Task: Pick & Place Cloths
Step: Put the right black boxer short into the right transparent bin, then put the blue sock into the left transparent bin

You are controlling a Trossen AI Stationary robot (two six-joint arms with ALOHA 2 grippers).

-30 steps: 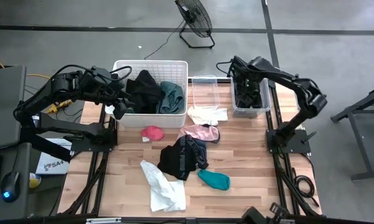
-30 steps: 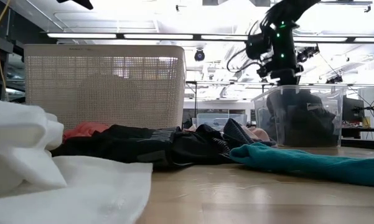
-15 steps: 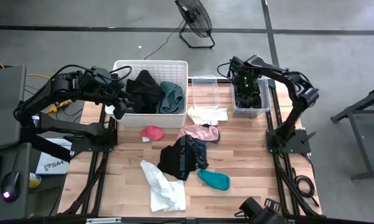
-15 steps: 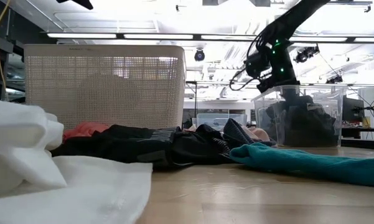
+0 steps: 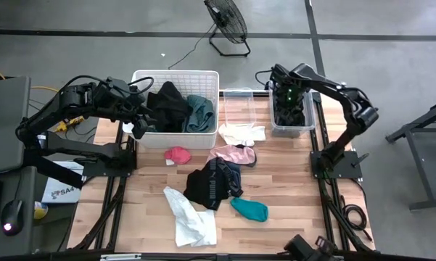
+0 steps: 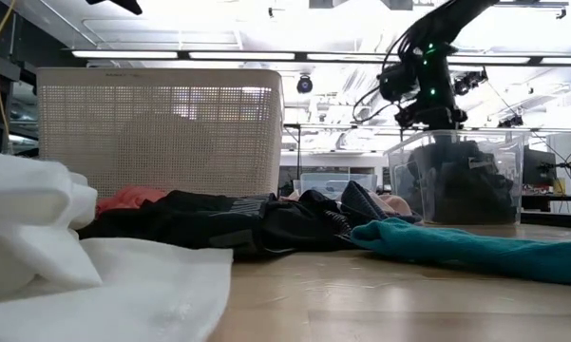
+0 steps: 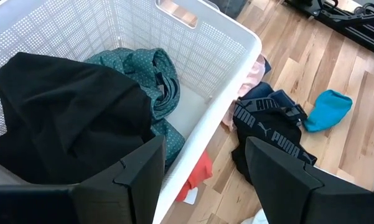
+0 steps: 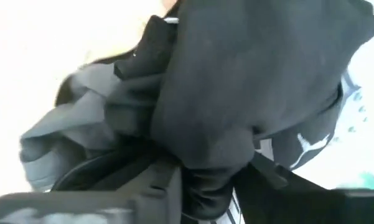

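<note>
My right gripper (image 5: 289,100) points down into the clear tub (image 5: 291,129) at the far right, which holds black cloths (image 6: 456,185). A fold of black cloth (image 8: 205,180) bulges between its parted fingers. My left gripper (image 7: 202,180) hangs open and empty over the white slatted basket (image 5: 175,73), where a black cloth (image 7: 62,118) and a teal-green cloth (image 7: 152,81) lie. Spread on the table are a black Puma garment (image 5: 210,183), a teal piece (image 5: 250,209), a white cloth (image 5: 191,221), a pink piece (image 5: 233,154) and a red piece (image 5: 178,154). My right gripper stands over the black cloth in the tub with its fingers (image 8: 112,199) on either side of a fold, coming from above. I cannot tell whether the fingers still touch the fold. The cloth rests on the pile in the tub.
A second, empty clear tub (image 5: 238,105) stands between the basket and the filled tub, with a white cloth (image 5: 243,133) at its near end. Bare wood lies along the table's near right part (image 5: 297,196). A fan (image 5: 226,22) stands on the floor beyond the table.
My right gripper has stayed over the far-right tub, dipping and tilting toward the black pile, then straightening a little above it. The black cloths lie in the tub as before.
</note>
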